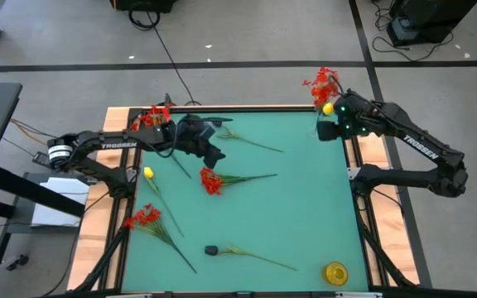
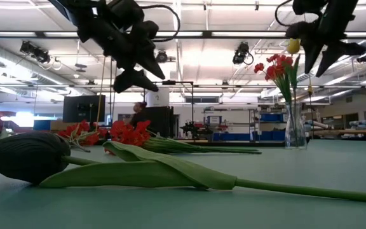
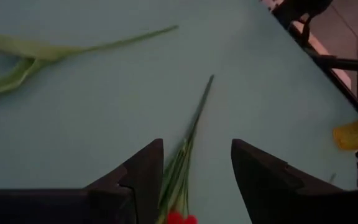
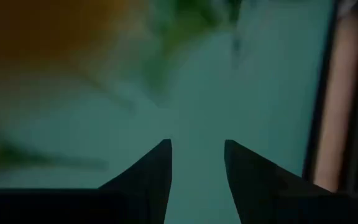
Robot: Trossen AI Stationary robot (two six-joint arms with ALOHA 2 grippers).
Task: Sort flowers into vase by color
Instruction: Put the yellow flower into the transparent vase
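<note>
Bright ceiling lights (image 2: 189,60) glare in the low view. The right wrist view is dim and blurred. The near dark bud (image 2: 29,157) is soft.

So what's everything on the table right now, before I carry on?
red flower in the middle: 1, red, lying on the mat under the left gripper
red flower near left: 1, red, lying flat
yellow flower on the left: 1, yellow, lying flat
dark-headed flower: 1, dark head, green stem, lying at the near edge
loose stem: 1, green, back centre, head hidden
red bunch back left: red, at the mat's edge, holder not discernible
clear vase: 1, back right, holding red blooms and one yellow bloom
yellow container: 1, near right corner
mat: 1, green
left gripper: open, above the middle red flower
right gripper: open, empty, by the clear vase
</note>
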